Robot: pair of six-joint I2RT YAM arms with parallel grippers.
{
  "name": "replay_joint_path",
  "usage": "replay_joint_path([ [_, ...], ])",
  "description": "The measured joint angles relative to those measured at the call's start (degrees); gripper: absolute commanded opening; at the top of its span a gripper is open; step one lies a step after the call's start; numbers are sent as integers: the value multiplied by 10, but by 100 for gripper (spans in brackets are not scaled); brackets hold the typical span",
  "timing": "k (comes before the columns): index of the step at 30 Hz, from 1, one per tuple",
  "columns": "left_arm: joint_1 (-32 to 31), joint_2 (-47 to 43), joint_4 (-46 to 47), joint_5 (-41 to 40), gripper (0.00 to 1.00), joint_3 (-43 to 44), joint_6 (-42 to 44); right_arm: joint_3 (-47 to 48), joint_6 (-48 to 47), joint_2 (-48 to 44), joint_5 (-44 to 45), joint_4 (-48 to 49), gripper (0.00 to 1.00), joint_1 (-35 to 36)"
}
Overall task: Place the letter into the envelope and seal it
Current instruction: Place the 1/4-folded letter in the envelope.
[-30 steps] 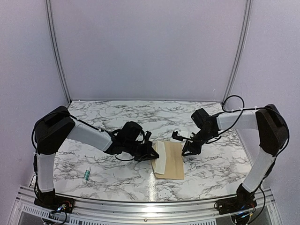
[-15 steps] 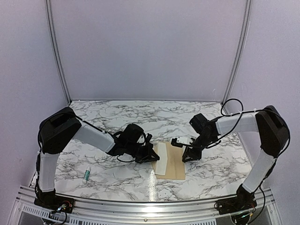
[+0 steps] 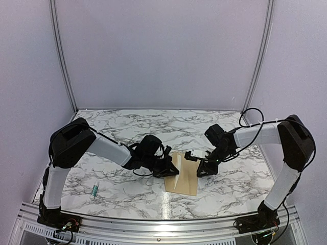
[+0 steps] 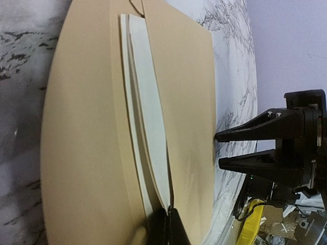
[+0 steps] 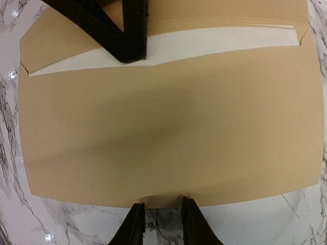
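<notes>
The envelope lies flat on the marble tabletop, about midway between the two arms, with its flap folded open toward the left arm. The letter sits in the envelope's mouth. Only a narrow cream strip of it shows, running along the opening between the flap and the pocket.

The left tool is down near the middle of that strip with its fingers pressed tight together, the tip right on the paper's edge. From where the cameras look, I can't tell whether it has the sheet nipped between the fingers or is only bearing on it.

The right tool comes in low from the opposite side. It points at the closed long edge of the envelope, the side away from the flap. Its fingers stand a little apart, with bare marble in the gap and nothing held. Their tips sit right at the envelope's edge, near the middle of that side.

A small white-and-green tube lies on the tabletop well off to the left, near the left arm's base, apart from everything else.
</notes>
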Motion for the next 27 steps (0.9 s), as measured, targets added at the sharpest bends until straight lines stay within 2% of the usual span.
replay_joint_path([
  [1,0,0,0,2,0,1,0,0,0,0,0,0,25,0],
  [3,0,0,0,4,13,1,1,0,0,1,0,2,25,0],
  [7,2,-3,3,4,29,0,8,0,0,2,0,3,25,0],
  [9,3,-13,-8,-5,49,-2,22,0,0,1,-1,3,25,-5],
  [10,4,-18,-15,-11,52,-2,33,0,0,0,-2,3,25,-6],
  [16,11,-37,-97,-50,56,33,82,0,0,0,-6,2,25,-19],
  [27,17,3,-193,-101,53,128,133,0,2,2,-8,2,25,-19],
])
